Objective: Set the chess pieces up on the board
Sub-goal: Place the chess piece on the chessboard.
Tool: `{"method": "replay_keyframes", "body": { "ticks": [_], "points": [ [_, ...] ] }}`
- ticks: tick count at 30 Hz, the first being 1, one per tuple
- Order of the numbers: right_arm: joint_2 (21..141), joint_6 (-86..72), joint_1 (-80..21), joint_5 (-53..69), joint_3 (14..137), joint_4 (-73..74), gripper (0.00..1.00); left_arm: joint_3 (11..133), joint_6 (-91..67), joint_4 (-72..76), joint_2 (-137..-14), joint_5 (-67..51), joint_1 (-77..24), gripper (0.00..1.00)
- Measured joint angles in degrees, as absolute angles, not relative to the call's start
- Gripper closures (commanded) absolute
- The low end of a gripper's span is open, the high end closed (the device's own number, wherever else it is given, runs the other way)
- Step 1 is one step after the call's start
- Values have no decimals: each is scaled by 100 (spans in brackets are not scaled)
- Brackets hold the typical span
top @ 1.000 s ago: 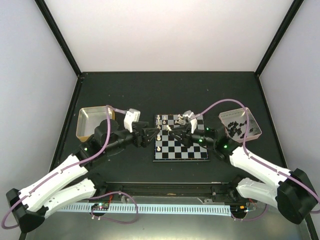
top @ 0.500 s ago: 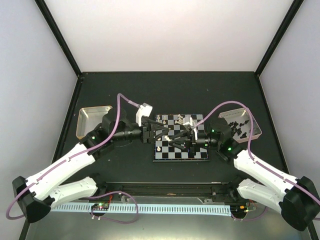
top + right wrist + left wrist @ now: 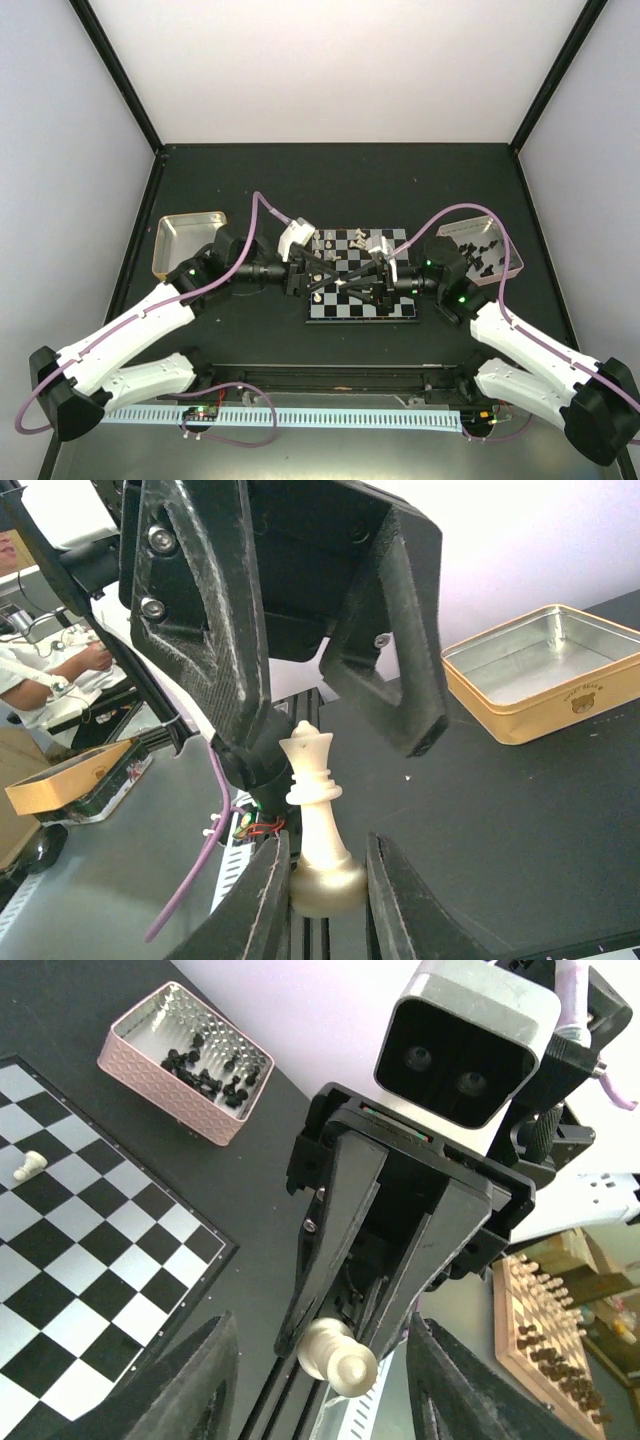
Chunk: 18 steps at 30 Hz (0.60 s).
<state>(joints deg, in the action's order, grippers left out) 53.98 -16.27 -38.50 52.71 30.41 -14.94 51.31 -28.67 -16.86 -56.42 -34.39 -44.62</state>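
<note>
My right fingers (image 3: 262,905) are clamped on the base of a white chess piece (image 3: 318,810), likely light, stiff, slick plastic; left fingers (image 3: 200,630) spread apart, so I'd pinch its stem.

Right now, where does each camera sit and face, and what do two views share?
Top: above, behind; looks down on the board; left arm, right arm show.
Left wrist: on the left arm, faces the right pincer holding a cream piece; own fingers below.
Right wrist: on the right arm, faces the open left pincer; own fingers grip that piece.
Both wrist views show that piece.
</note>
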Motion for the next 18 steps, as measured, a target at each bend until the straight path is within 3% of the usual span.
{"method": "replay_keyframes", "body": {
  "ticks": [7,15,18],
  "points": [
    [5408,-1546,-3850,5317,3072,-1457,87,5286,-2716,-1796,-5826,-3822,-4462,66],
    [5463,-1404,-3850,5352,3214,-1273,87,5315,-2598,-1841,-6005,-4056,-4462,89],
    [5465,-1409,-3850,5347,3214,-1243,75,5315,-2502,-1900,-6003,-4049,-4442,97]
  ]
}}
